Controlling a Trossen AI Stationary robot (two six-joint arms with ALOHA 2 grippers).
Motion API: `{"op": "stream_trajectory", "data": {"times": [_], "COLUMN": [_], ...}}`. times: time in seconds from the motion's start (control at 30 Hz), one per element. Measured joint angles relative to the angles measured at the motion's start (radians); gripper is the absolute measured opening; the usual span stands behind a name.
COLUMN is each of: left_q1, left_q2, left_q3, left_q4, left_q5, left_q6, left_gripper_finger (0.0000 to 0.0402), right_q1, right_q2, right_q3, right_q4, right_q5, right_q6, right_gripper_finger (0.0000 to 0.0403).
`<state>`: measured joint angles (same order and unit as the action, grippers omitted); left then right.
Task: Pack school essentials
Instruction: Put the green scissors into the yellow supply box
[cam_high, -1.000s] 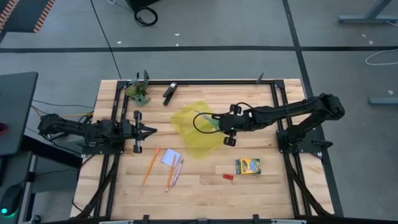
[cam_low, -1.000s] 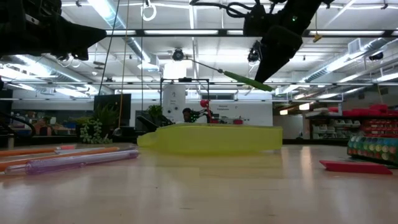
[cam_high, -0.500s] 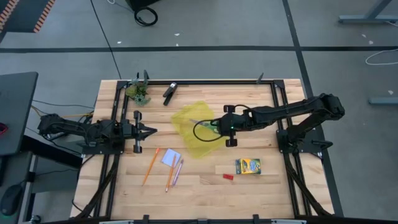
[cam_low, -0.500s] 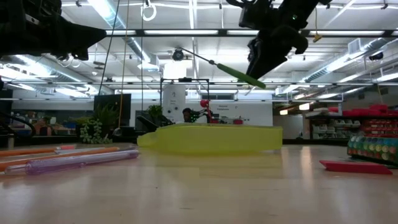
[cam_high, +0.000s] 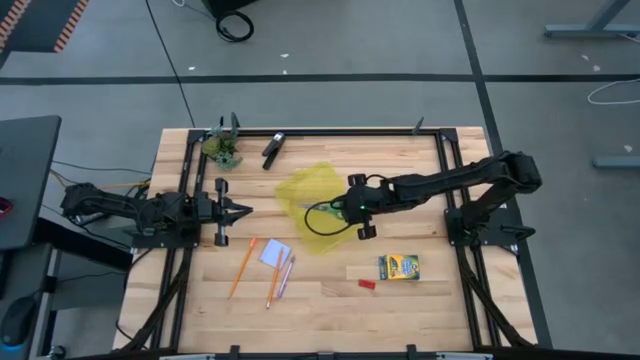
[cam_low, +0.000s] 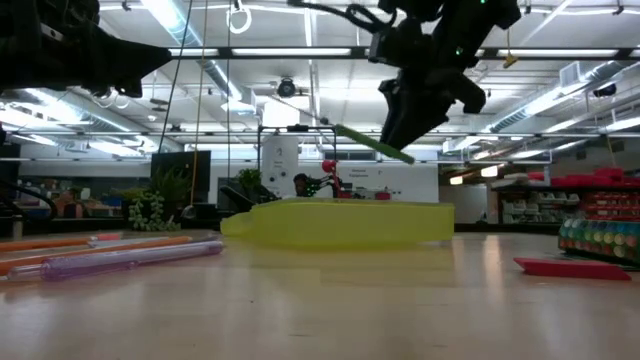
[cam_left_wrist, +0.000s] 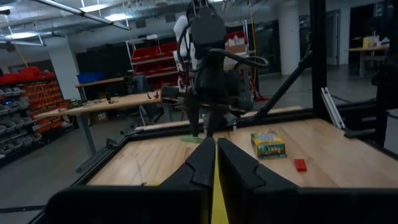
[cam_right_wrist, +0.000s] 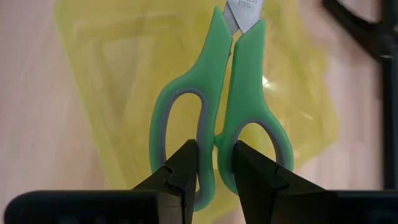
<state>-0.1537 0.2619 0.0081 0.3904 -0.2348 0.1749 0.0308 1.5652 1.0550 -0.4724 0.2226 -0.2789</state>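
Note:
My right gripper (cam_high: 340, 207) is shut on the green-handled scissors (cam_right_wrist: 244, 68) and holds them in the air over the translucent yellow case (cam_high: 312, 208), which lies flat on the table. In the low view the scissors (cam_low: 370, 143) slant above the case (cam_low: 340, 222). The crayon box (cam_high: 399, 267) and red eraser (cam_high: 367, 284) lie near the table's near right. The orange pencil (cam_high: 243, 265), pink pencil (cam_high: 285, 277) and note pad (cam_high: 274, 254) lie near left. My left gripper (cam_high: 245, 210) waits shut at the table's left. My right gripper pinches the scissors by the inner bars of the two handle loops (cam_right_wrist: 215, 134), pressed together between its two fingers (cam_right_wrist: 186, 165). The scissors lie along the fingers, blades pointing away from the wrist. They are lifted clear and tilted above the yellow case.
A black clip-like object (cam_high: 272, 150) and a small plant (cam_high: 224, 150) sit near the far left edge. A dark frame (cam_high: 440, 160) runs around the work area. Bare wood shows between the case and the crayon box.
My right gripper has moved toward the table's left and slightly down, carrying the scissors farther over the yellow case. The scissors stay held and tilted. Everything else has kept still.

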Motion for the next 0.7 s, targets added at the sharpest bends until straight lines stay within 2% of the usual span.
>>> {"op": "stream_trajectory", "data": {"times": [0.1, 0.33, 0.7], "left_q1": [0.0, 0.0, 0.0], "left_q2": [0.0, 0.0, 0.0], "left_q3": [0.0, 0.0, 0.0], "left_q4": [0.0, 0.0, 0.001], "left_q5": [0.0, 0.0, 0.0], "left_q6": [0.0, 0.0, 0.0], "left_gripper_finger": [0.0021, 0.0029, 0.0021], "right_q1": [-0.006, -0.011, -0.051], "right_q2": [0.048, 0.12, 0.123], "right_q3": [0.0, 0.0, 0.0], "right_q4": [0.002, 0.0, -0.014], "right_q5": [-0.032, -0.037, -0.064], "right_q6": [-0.048, -0.272, -0.362], "right_gripper_finger": [0.01, 0.01, 0.01]}}
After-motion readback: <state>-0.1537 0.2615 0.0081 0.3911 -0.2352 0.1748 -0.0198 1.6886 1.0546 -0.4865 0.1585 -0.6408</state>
